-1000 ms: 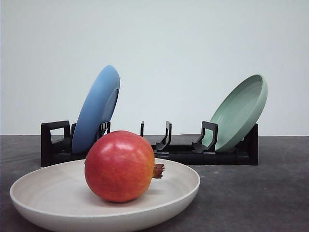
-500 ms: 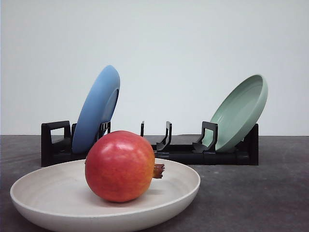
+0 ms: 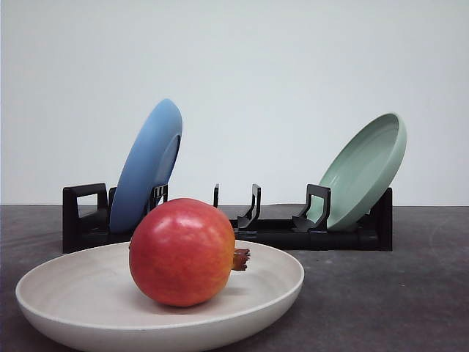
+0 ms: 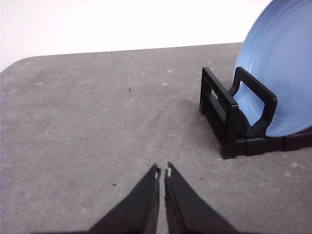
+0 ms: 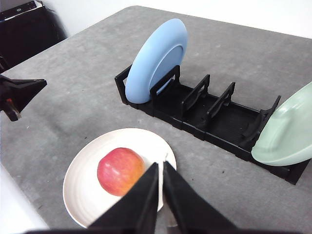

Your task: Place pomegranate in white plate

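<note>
The pomegranate (image 3: 182, 251) sits in the white plate (image 3: 282, 282), both grippers (image 4: 162, 171) (image 5: 161, 165) pressed together and clear, so the job looks finished; nothing more seems needed.

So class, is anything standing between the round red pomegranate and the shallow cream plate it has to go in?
Nothing visible does. The round red pomegranate already rests inside the shallow cream plate, and the black dish rack stands behind them.
</note>
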You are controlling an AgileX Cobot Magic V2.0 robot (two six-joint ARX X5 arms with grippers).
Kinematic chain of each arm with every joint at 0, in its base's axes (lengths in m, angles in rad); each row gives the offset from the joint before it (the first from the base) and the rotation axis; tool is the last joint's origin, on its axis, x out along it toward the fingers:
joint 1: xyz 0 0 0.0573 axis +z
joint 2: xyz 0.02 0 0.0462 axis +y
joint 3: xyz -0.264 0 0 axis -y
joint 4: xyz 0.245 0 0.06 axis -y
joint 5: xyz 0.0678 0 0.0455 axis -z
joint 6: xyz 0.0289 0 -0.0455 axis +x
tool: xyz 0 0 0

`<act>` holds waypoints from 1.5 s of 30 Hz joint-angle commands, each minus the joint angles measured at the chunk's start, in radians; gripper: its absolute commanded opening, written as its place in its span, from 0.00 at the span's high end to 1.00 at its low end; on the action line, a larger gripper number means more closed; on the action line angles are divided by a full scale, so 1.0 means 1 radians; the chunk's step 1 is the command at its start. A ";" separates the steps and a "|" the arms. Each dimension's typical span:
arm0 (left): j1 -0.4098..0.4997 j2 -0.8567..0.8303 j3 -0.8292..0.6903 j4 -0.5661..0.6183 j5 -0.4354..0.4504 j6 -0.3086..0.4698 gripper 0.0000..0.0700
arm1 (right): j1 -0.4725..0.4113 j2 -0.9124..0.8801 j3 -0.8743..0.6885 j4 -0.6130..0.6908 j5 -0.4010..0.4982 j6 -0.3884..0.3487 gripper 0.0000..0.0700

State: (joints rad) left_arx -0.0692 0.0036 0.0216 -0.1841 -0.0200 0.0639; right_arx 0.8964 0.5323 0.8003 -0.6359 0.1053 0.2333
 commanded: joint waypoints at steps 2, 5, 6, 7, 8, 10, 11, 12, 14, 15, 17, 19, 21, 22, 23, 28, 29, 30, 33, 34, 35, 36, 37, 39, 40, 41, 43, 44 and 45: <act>0.001 -0.001 -0.010 -0.003 0.000 0.013 1.00 | -0.017 -0.027 -0.010 0.017 0.000 -0.005 0.99; 0.001 -0.001 -0.010 -0.003 -0.001 0.014 1.00 | -0.116 -0.061 -0.062 0.066 -0.084 -0.005 0.99; 0.001 -0.001 -0.010 -0.003 -0.001 0.014 1.00 | -0.160 -0.075 -0.090 0.100 -0.112 -0.006 0.99; 0.001 -0.001 -0.010 -0.003 -0.001 0.014 1.00 | -0.205 -0.093 -0.123 0.136 -0.130 -0.008 0.99; 0.001 -0.001 -0.010 -0.003 -0.001 0.014 1.00 | -0.254 -0.117 -0.162 0.174 -0.133 -0.011 0.99; 0.001 -0.001 -0.010 -0.003 0.000 0.014 1.00 | -0.342 -0.168 -0.243 0.251 -0.104 -0.036 0.99; 0.001 -0.001 -0.010 -0.003 -0.001 0.014 1.00 | -0.388 -0.197 -0.290 0.290 -0.074 -0.062 0.99; 0.001 -0.001 -0.010 -0.003 -0.001 0.014 1.00 | -0.428 -0.223 -0.333 0.324 -0.046 -0.086 0.99; 0.001 -0.001 -0.010 -0.003 0.000 0.014 1.00 | -0.501 -0.275 -0.417 0.387 0.002 -0.118 0.99; 0.001 -0.001 -0.010 -0.003 0.000 0.014 1.00 | -0.531 -0.296 -0.451 0.409 0.019 -0.131 0.99; 0.001 -0.001 -0.010 -0.003 0.000 0.014 1.00 | -0.595 -0.347 -0.519 0.429 0.049 -0.163 0.99; 0.001 -0.001 -0.010 -0.003 0.000 0.014 1.00 | -0.643 -0.388 -0.566 0.429 0.060 -0.190 0.99; 0.001 -0.001 -0.010 -0.003 0.000 0.014 1.00 | -0.680 -0.424 -0.607 0.430 0.060 -0.210 0.99; 0.001 -0.001 -0.010 -0.003 0.000 0.014 1.00 | -0.695 -0.439 -0.627 0.430 0.060 -0.218 0.99; 0.001 -0.001 -0.010 -0.003 0.000 0.014 1.00 | -0.710 -0.453 -0.646 0.429 0.060 -0.223 0.99; 0.001 -0.001 -0.010 -0.003 0.000 0.014 1.00 | -0.772 -0.490 -0.727 0.441 0.060 -0.226 0.99; 0.001 -0.001 -0.010 -0.003 0.000 0.014 1.00 | -0.783 -0.494 -0.742 0.449 0.060 -0.227 0.99; 0.001 -0.001 -0.010 -0.003 0.000 0.014 1.00 | -0.793 -0.498 -0.756 0.460 0.060 -0.227 0.99; 0.001 -0.001 -0.010 -0.003 0.000 0.014 1.00 | -0.822 -0.511 -0.789 0.470 0.060 -0.227 0.99; 0.001 -0.001 -0.010 -0.003 0.000 0.014 1.00 | -0.829 -0.513 -0.789 0.465 0.059 -0.228 0.99; 0.001 -0.001 -0.010 -0.003 0.000 0.014 1.00 | -0.835 -0.516 -0.789 0.467 0.059 -0.231 0.99; 0.001 -0.001 -0.010 -0.003 0.000 0.014 1.00 | -0.838 -0.518 -0.789 0.469 0.059 -0.239 0.99; 0.001 -0.001 -0.010 -0.003 0.000 0.014 1.00 | -0.842 -0.523 -0.789 0.468 0.059 -0.246 0.99; 0.001 -0.001 -0.010 -0.003 0.000 0.014 1.00 | -0.846 -0.529 -0.789 0.469 0.059 -0.254 0.99; 0.001 -0.001 -0.010 -0.003 0.000 0.014 1.00 | -0.847 -0.529 -0.789 0.469 0.059 -0.256 0.99; 0.001 -0.001 -0.010 -0.003 0.000 0.014 1.00 | -0.847 -0.529 -0.789 0.469 0.057 -0.262 0.99; 0.001 -0.001 -0.010 -0.003 0.000 0.014 1.00 | -0.847 -0.529 -0.789 0.469 0.050 -0.272 0.99; 0.001 -0.001 -0.010 -0.003 0.000 0.014 1.00 | -0.847 -0.529 -0.789 0.469 0.050 -0.273 0.99; 0.001 -0.001 -0.010 -0.003 0.000 0.014 1.00 | -0.847 -0.529 -0.789 0.469 0.050 -0.274 0.99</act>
State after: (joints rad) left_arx -0.0692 0.0036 0.0216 -0.1841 -0.0200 0.0639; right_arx 0.0509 0.0063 0.0189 -0.1684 0.1570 -0.0265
